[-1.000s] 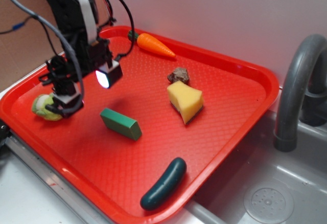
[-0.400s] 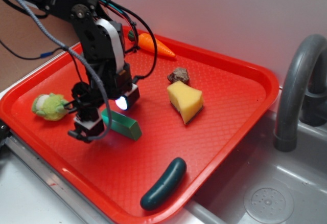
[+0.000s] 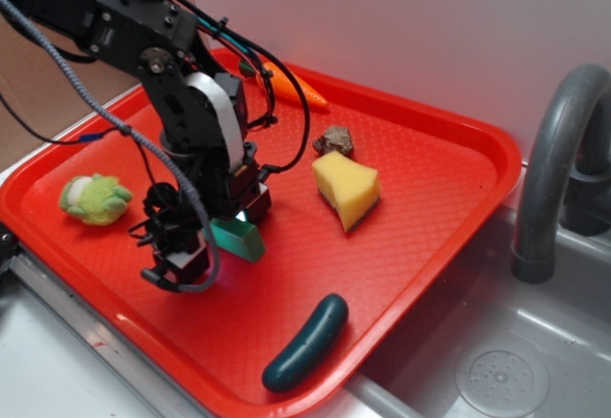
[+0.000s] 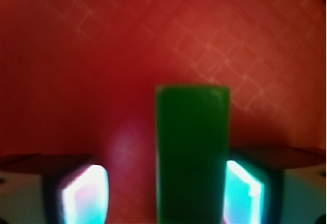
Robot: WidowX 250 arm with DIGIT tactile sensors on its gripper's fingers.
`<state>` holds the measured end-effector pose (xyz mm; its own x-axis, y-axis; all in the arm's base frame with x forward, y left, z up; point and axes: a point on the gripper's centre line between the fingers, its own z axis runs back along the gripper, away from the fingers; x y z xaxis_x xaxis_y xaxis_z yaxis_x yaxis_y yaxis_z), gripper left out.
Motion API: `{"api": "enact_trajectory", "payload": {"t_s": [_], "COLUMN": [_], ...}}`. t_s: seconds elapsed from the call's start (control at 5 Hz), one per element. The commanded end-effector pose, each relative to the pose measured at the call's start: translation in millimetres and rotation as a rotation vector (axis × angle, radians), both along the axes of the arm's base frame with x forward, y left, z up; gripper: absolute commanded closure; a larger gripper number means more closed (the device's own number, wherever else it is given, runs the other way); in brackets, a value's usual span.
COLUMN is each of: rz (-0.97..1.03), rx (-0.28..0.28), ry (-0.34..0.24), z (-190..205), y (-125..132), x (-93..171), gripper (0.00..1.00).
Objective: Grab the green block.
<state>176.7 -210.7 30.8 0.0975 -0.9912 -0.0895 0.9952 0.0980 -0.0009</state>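
A red textured tray (image 3: 449, 189) fills most of the scene, set on a grey metal worktop (image 3: 57, 361) beside a sink (image 3: 506, 361) with a curved grey faucet (image 3: 554, 160), and a plain white wall behind.

Nearest the camera, a dark green cucumber (image 3: 305, 344) lies close to the tray's front rim, well apart from everything else. Behind it and to the left, the black arm reaches down to the tray floor, and its gripper (image 3: 215, 237) is lowered over the green block (image 3: 241, 238), which lies flat on the tray near the middle-left. In the wrist view the green block (image 4: 191, 152) runs lengthwise between the two fingers (image 4: 84, 193): the right finger sits just beside or against its edge, while a clear strip of red tray shows between the block and the left finger. The gripper (image 4: 163, 193) is thus spread wide around the block, not yet closed on it.

To the left, a fuzzy light-green plush toy (image 3: 94, 198) rests near the tray's left rim. Right of the arm lies a yellow wedge (image 3: 346, 189), with a small brown lump (image 3: 333, 139) touching or just beside its far corner. Farthest back, an orange carrot (image 3: 298, 89) lies near the rear rim, partly hidden by the arm's cables.
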Motion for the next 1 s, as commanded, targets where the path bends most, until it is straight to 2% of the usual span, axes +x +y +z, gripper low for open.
{"api": "enact_trajectory", "payload": {"t_s": [0.0,0.2,0.4,0.6,0.8], "rz": [0.327,0.573,0.821,1.069,1.309], "rx": [0.073,0.138,0.083,0.002,-0.136], "ry": [-0.083,-0.044,0.041,0.059,-0.024], "z": [45.0,90.4,129.5,165.0,193.9], "y": [24.5,66.6,110.7,149.7,171.6], "x": [2.2,18.0,27.9,31.5,24.6], "gripper": [1.0,1.0,1.0,1.0,1.0]}}
